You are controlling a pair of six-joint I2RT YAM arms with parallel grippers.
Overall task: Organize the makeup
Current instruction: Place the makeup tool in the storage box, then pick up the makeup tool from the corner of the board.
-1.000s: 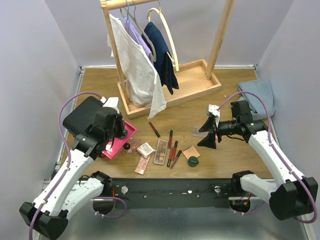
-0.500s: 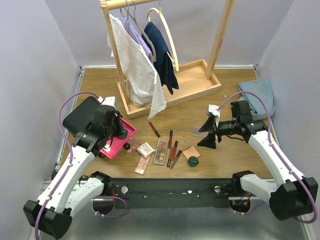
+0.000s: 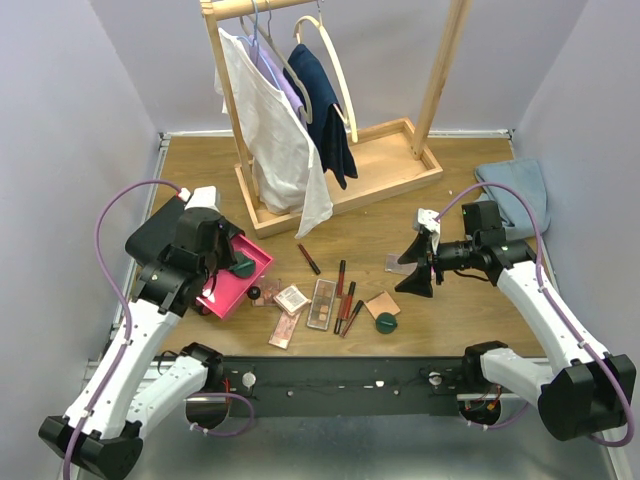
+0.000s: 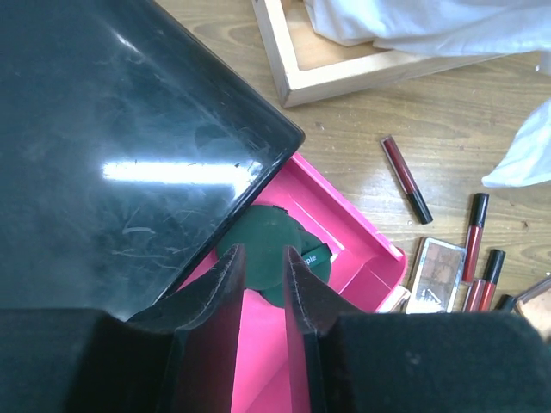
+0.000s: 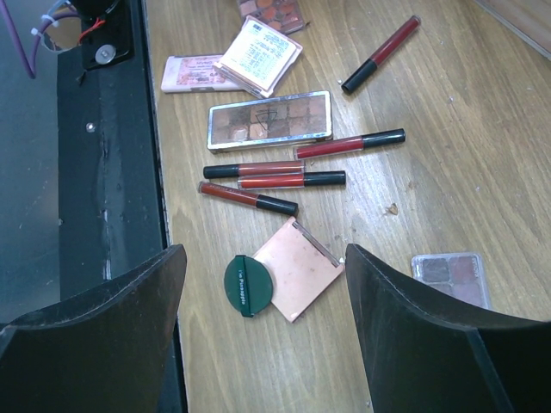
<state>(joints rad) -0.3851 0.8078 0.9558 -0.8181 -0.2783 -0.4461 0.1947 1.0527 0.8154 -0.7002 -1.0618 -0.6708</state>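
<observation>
Over the pink drawer [image 4: 349, 228]: left gripper [image 4: 263, 255] barely parted; over the table: right gripper [image 3: 418, 265] spread wide.
Left jaws stand a narrow gap apart, holding nothing, just above a green disc [image 4: 263, 225] lying in the drawer, which juts from the black case [image 4: 112, 146] toward four o'clock in the top view. Mid-table [image 3: 200, 165] lie a palette [image 3: 322, 303], red tubes [image 3: 345, 300] just beside it at three o'clock, a peach compact [image 3: 381, 304], and a second disc [image 3: 385, 322] touching it at six o'clock. Right jaws hang empty, near one o'clock of the compact.
</observation>
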